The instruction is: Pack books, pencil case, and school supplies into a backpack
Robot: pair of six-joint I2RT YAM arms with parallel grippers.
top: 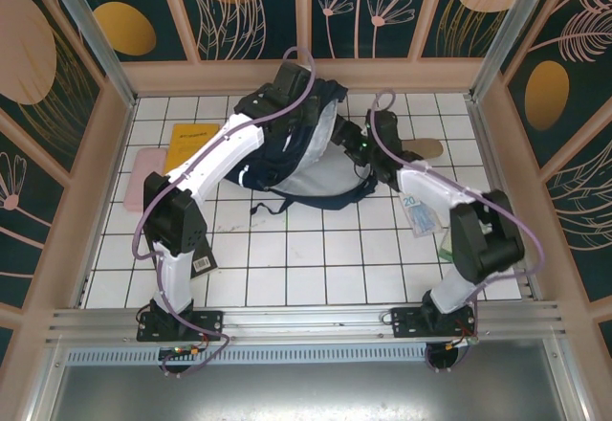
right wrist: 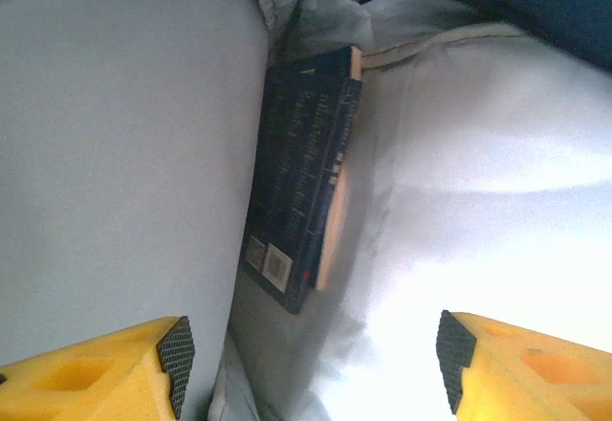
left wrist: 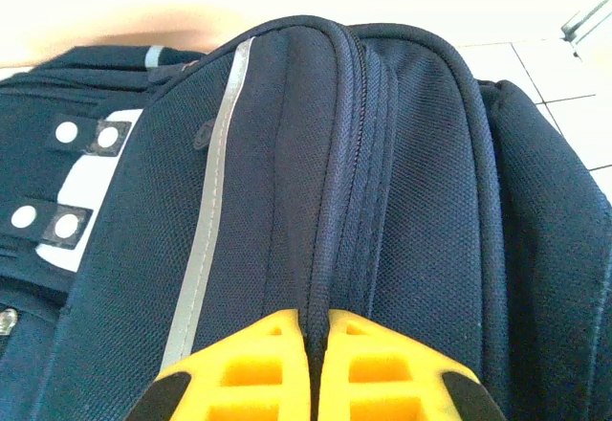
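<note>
Your right gripper (right wrist: pixel 311 359), jaws spread wide and holding nothing, sat inside the backpack (top: pixel 304 167), between the walls of its grey lining (right wrist: pixel 124 153). Straight ahead of the fingers a navy book (right wrist: pixel 304 167) stood on edge against that lining, its long axis running away from you, deeper into the backpack. Your left gripper (left wrist: pixel 316 344) was pinched closed on the backpack's zipper ridge, apparently holding the mouth up. Outside, the tan pouch (top: pixel 426 146) lay just right of the backpack, on your right arm's side. The yellow book (top: pixel 186 144) and pink case (top: pixel 145 174) lay to the backpack's left, nearer your left arm.
</note>
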